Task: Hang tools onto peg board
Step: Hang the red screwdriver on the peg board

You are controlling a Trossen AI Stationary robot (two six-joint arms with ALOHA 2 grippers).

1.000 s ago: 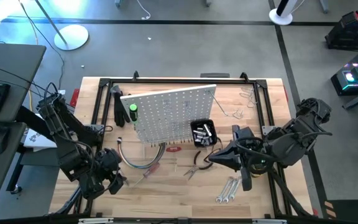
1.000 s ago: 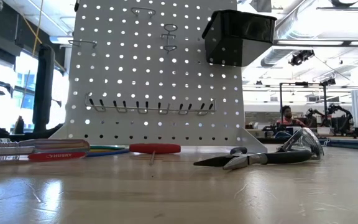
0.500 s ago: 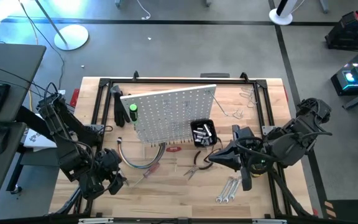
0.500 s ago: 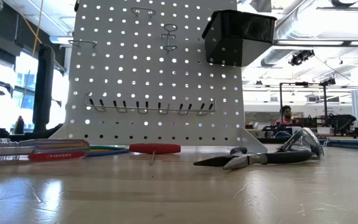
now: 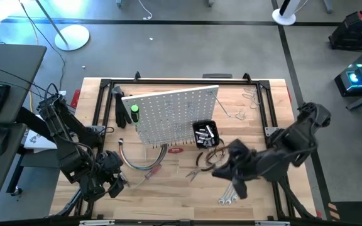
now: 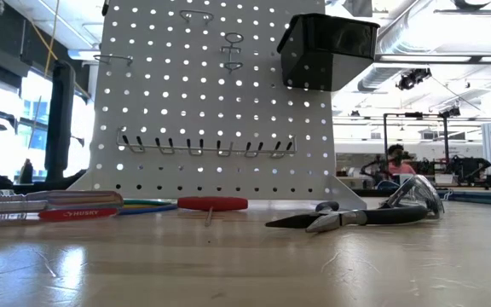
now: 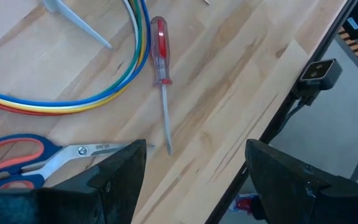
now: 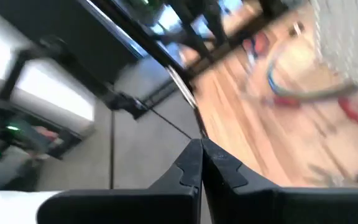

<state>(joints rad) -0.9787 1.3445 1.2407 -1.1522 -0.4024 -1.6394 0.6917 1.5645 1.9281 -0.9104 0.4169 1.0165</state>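
The white peg board point(image 5: 175, 113) stands tilted at mid-table with a small black bin point(image 5: 205, 134) fixed to it; it also shows in the low view point(image 6: 211, 102). Black-handled pliers point(image 5: 201, 164) lie flat in front of it. Silver wrenches point(image 5: 230, 191) lie near the front edge. A red-handled screwdriver point(image 7: 160, 62) and red-handled scissors point(image 7: 23, 158) lie on the table ahead of my left gripper point(image 7: 194, 162), which is open and empty at the front left point(image 5: 117, 182). My right gripper point(image 8: 201, 149) is shut and empty, just right of the pliers point(image 5: 217, 171).
A curved bundle of coloured cables point(image 7: 73, 93) lies beside the red screwdriver. A black metal frame point(image 5: 105, 85) borders the table. Metal clamps point(image 5: 249, 95) lie at the far right. A green-handled tool point(image 5: 134, 113) is at the board's left side. The table's front edge point(image 7: 272, 106) is close to my left gripper.
My right arm has swung toward the table's near edge and a little to the left, bringing its gripper over the space between the pliers and the wrenches. The tools and the peg board have stayed where they were.
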